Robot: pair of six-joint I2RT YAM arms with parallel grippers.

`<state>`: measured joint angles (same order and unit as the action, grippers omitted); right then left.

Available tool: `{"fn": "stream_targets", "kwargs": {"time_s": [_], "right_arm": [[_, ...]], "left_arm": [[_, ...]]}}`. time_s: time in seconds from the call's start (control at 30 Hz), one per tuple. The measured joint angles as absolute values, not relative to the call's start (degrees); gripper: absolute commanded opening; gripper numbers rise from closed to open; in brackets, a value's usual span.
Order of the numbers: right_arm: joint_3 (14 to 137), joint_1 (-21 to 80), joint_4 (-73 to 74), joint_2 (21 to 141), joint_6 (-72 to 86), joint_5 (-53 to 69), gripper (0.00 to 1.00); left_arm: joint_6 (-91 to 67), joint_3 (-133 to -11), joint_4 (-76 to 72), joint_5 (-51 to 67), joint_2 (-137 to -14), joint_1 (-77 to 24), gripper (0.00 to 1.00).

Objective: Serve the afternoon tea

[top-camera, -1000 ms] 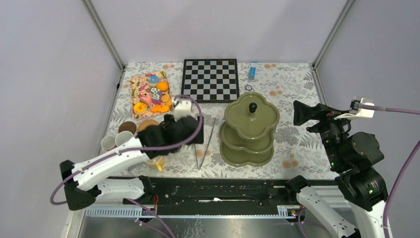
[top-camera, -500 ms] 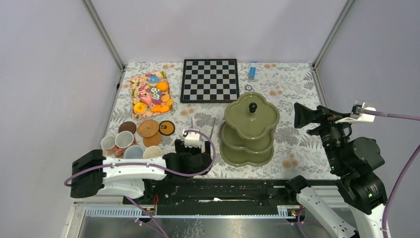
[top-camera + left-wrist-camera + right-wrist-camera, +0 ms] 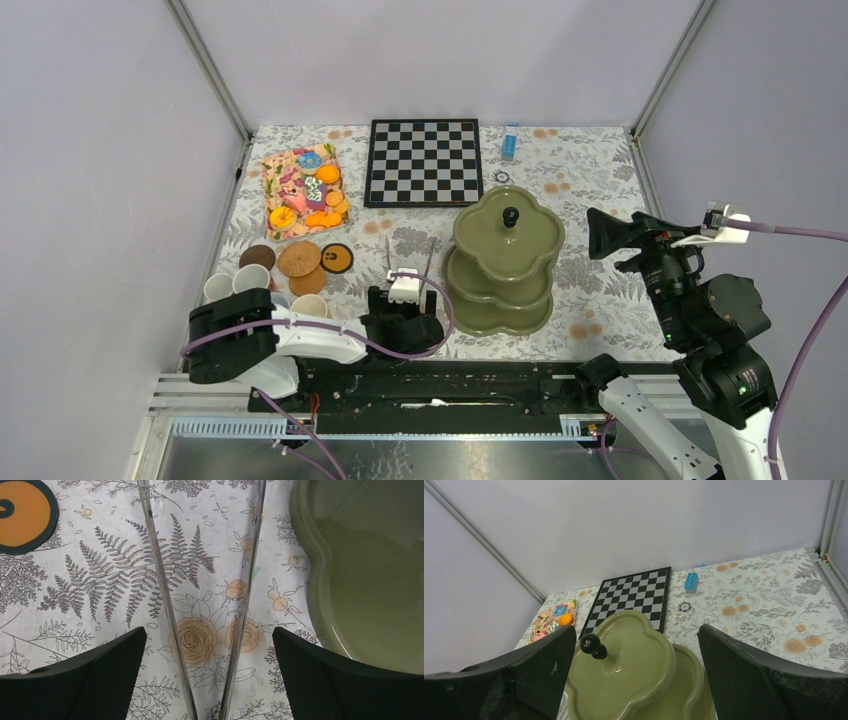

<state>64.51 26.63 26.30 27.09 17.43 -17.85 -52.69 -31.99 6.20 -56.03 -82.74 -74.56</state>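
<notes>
I have the left hand (image 3: 207, 645) released astride the tongs (image 3: 166, 597) beside the stand (image 3: 360, 580), presumably to lift sweets.

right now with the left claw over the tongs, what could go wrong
The tongs lie thin and flat under the open left claw; closing may slip off them.
The stand sits beside that claw; a sideways drift could knock it.
The mugs stand close by the left arm; a swing could tip them.
</notes>
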Motion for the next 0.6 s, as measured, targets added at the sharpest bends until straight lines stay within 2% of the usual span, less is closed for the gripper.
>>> {"fn": "stream_targets", "kwargs": {"time_s": [0.6], "right_arm": [[62.7,26.6,25.8,27.1,17.7,-16.4,0.98]], "left_arm": [[-49.0,-28.4,-11.0,-56.5,-91.6,-69.5,0.97]]}}
